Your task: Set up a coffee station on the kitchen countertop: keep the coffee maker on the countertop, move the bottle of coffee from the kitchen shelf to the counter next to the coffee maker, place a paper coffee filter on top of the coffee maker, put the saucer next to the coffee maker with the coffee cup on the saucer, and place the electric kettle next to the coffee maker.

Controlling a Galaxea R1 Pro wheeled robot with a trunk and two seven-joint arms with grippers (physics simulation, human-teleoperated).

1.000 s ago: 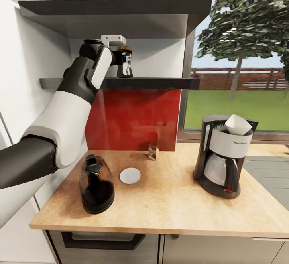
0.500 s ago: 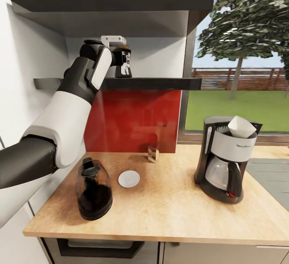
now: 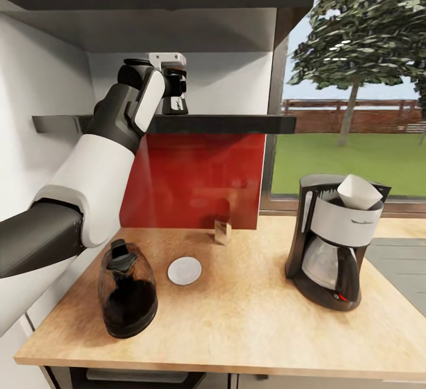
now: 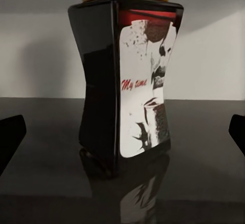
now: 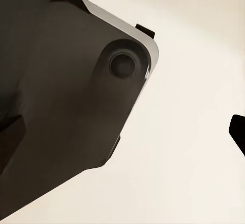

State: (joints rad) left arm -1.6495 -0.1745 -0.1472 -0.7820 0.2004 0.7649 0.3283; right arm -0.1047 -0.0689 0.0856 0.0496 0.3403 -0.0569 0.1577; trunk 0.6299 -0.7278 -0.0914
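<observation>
A: The kitchen countertop (image 3: 248, 318) reads as pale wood with a soft matt grain. Behind it, at twelve o'clock, the red panel (image 3: 195, 179) is glossy and mirrors faint shapes.

B: And the kitchen shelf (image 4: 51, 183)?

A: Polished black, smooth enough to reflect the bottle of coffee (image 4: 127, 86), which is dark shiny glass with a matt paper label and a satin yellow lid.

B: The electric kettle (image 3: 126, 294)?

A: See-through smoky glass with matt black plastic trim. The coffee maker (image 3: 331, 241) at three o'clock is black plastic, brushed silver in front, with a clear glass carafe. The paper coffee filter (image 3: 358, 191) looks crisp, matt white paper; the saucer (image 3: 184, 271) is smooth white.
</observation>
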